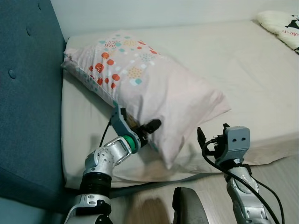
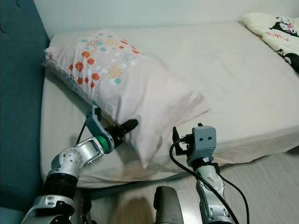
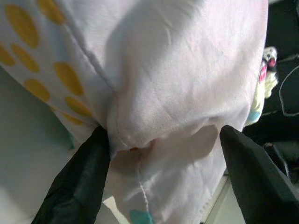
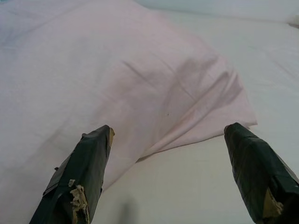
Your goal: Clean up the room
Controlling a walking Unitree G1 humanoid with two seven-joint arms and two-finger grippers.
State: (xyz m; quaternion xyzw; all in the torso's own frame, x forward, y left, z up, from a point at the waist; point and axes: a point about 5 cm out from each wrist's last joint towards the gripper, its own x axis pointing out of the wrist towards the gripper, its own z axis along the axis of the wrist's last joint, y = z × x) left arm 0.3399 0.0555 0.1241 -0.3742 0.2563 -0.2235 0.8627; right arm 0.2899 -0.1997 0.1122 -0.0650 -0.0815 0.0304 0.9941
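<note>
A pale pink pillow [image 1: 140, 79] with orange and teal dots at its far end lies slantwise on the bed [image 1: 243, 65]. My left gripper [image 1: 148, 133] is at the pillow's near lower edge. In the left wrist view the left gripper [image 3: 163, 132] is open, its two black fingers [image 3: 79, 182] straddling a bulge of the pillow fabric [image 3: 177, 70]. My right gripper [image 1: 212, 133] hovers over the bed's front edge, just right of the pillow's near corner. Seen from the right wrist, the right gripper [image 4: 170, 129] is open and holds nothing, with the pillow [image 4: 117, 79] ahead of it.
A dark blue padded headboard [image 1: 28, 93] runs along the left. A cream blanket with a cartoon print [image 1: 282, 25] lies at the bed's far right corner. Pale wood floor [image 1: 280, 172] shows below the mattress front edge.
</note>
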